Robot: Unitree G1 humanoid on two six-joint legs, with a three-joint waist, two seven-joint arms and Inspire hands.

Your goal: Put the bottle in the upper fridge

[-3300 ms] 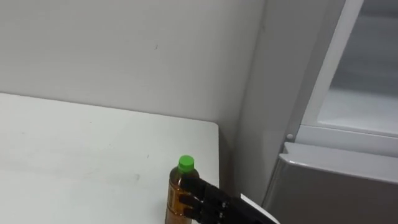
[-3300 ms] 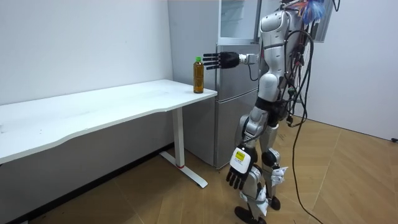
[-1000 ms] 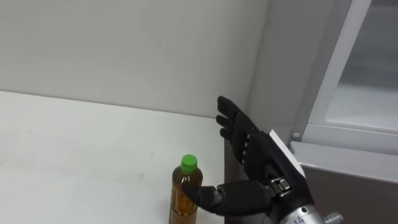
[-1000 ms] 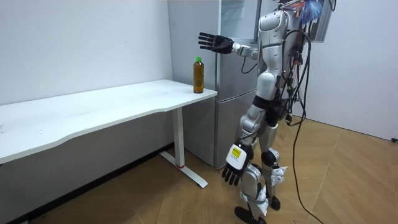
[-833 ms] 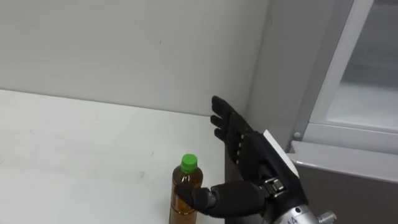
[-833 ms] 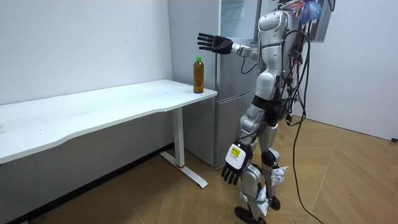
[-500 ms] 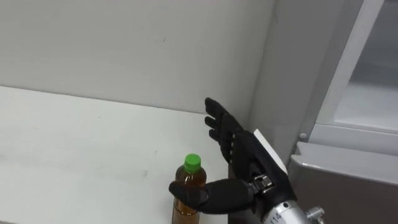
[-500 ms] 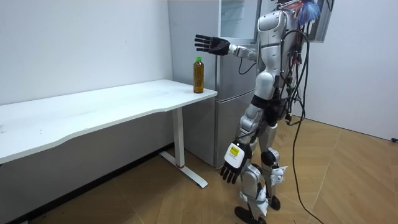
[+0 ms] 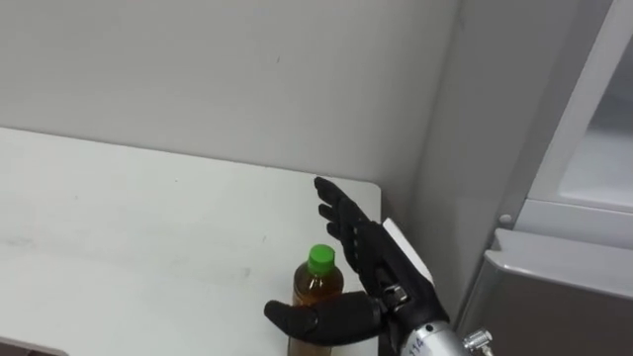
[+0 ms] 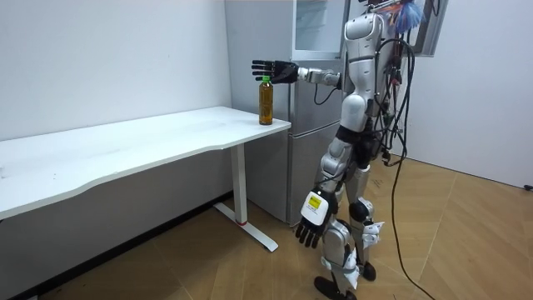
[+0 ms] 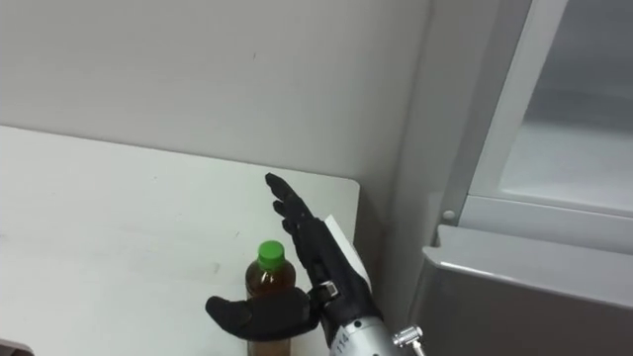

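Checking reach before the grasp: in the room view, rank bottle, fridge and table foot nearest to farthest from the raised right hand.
1. Bottle: just below the open right hand.
2. Fridge: behind the arm, toward the room view's right.
3. Table foot: down on the floor.

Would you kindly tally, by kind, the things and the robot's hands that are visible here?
bottle: 1
table: 1
fridge: 1
hands: 2 (right hand, left hand)
Total: 5
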